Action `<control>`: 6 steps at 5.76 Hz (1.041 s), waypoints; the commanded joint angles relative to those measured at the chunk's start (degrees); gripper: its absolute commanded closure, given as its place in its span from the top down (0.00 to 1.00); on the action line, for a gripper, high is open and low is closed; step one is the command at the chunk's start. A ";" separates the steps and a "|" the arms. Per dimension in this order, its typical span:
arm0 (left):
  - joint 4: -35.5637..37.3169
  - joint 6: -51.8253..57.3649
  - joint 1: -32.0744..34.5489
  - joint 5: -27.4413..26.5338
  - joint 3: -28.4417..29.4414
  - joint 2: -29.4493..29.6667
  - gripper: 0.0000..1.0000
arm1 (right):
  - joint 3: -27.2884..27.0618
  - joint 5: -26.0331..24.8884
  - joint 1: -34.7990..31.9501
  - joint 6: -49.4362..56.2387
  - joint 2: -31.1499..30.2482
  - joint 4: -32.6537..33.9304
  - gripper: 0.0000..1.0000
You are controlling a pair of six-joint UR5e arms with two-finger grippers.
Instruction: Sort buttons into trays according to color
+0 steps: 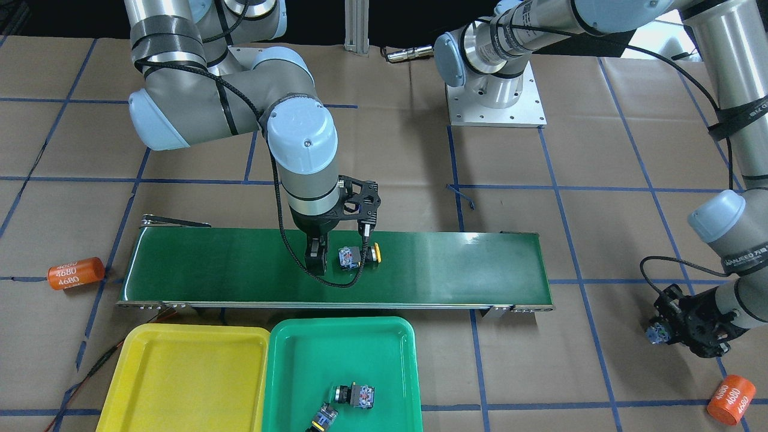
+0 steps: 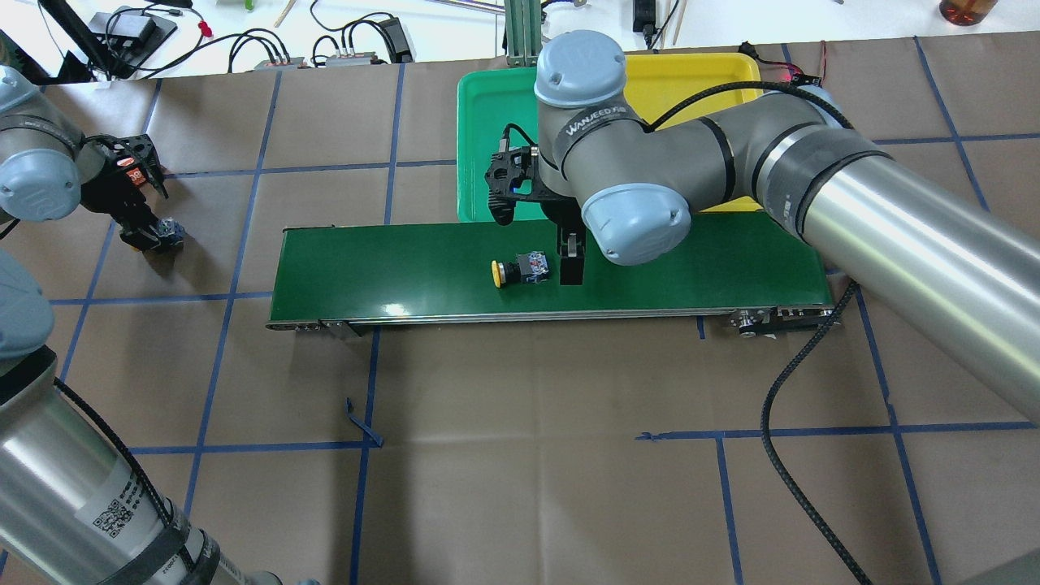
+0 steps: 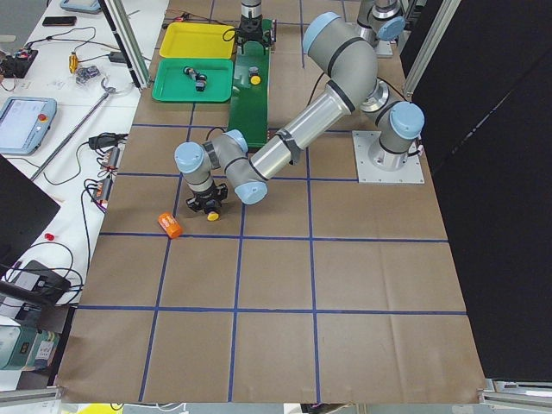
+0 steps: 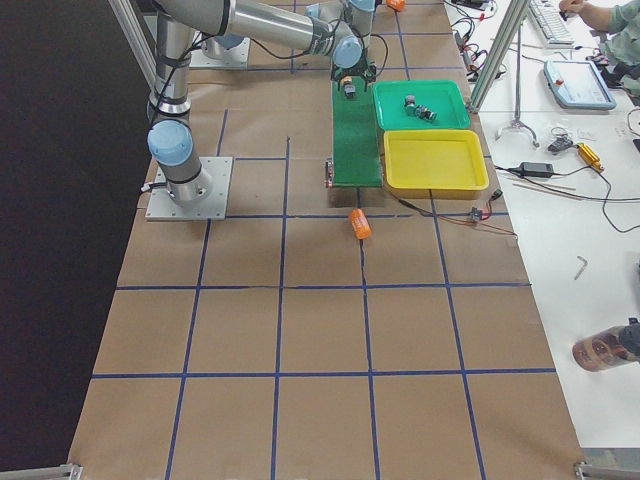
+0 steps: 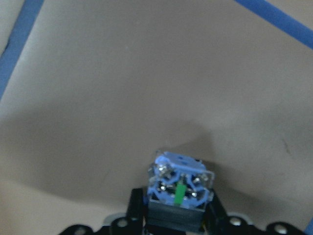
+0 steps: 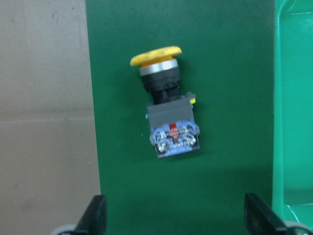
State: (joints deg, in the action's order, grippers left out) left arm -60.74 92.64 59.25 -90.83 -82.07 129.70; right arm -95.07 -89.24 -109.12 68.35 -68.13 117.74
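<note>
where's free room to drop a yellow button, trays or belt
Yellow tray is wholly bare. Green tray is free on its belt side; two buttons lie near its middle. The belt is bare at both ends; its middle holds a yellow button flanked by the open right gripper. Left gripper holds a fourth button.

Yellow tray [image 1: 186, 378], green tray [image 1: 312, 360] (dark-green belt [image 1: 210, 264])
</note>
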 commanded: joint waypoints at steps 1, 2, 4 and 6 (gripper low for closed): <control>-0.07 0.52 0.60 0.13 -0.02 -1.19 0.04 | -2.65 -0.05 -0.74 0.90 1.06 5.98 1.00; -1.12 1.13 2.35 0.22 -1.16 -2.94 0.04 | -3.18 -0.31 -0.57 4.30 2.20 8.18 1.00; -4.55 1.22 12.86 0.22 -4.74 -10.03 0.05 | -5.38 -1.02 1.53 7.59 2.21 8.65 1.00; -4.47 0.88 19.12 1.44 -13.87 -17.69 0.05 | -5.47 -3.63 5.83 7.85 1.51 7.86 0.52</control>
State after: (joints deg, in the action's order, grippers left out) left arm -65.11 93.58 75.56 -90.09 -92.21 115.20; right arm -100.44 -91.19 -105.25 75.93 -66.38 125.95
